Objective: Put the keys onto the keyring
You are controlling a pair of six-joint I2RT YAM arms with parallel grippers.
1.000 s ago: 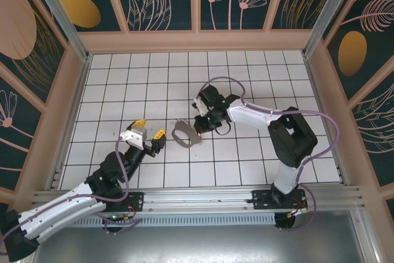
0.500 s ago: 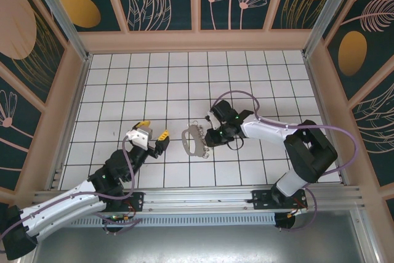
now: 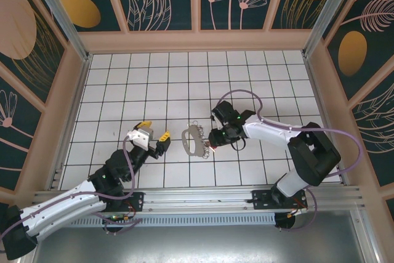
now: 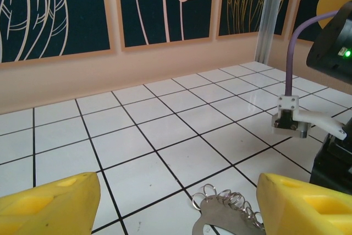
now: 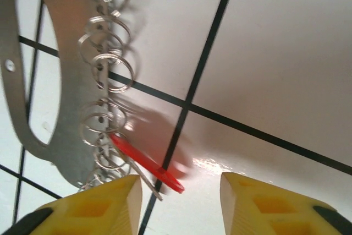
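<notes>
We see the keyring [image 3: 192,140] lying flat on the white tiled floor [image 3: 123,78], in the near half of the enclosure and between the two arms. It is a flat grey metal plate with a long hole in it and a row of small wire rings along one edge.

The right pincer [image 3: 212,144] is low at the floor, just beside the right side of the keyring. In its wrist view the yellow fingers [image 5: 99,207] stand moderately apart with bare tile between them, and they grip nothing. The key [image 5: 144,162], with its red head, sits tilted just ahead of the finger on the left of that view. Its upper end touches the lowest rings of the row, and a thin silver part reaches down toward that fingertip. We cannot tell whether the key is threaded onto a ring or only leans against the rings.

The left pincer [image 3: 152,130] hovers on the other side of the keyring, near it but apart, and points past it, toward the back wall. From its wrist camera we see its yellow fingers [image 4: 49,202] spread wide and empty. The keyring lies on the floor just ahead, in line with the gap between them. The black body of the right arm [image 4: 333,163] stands at the right edge of that view.
</notes>
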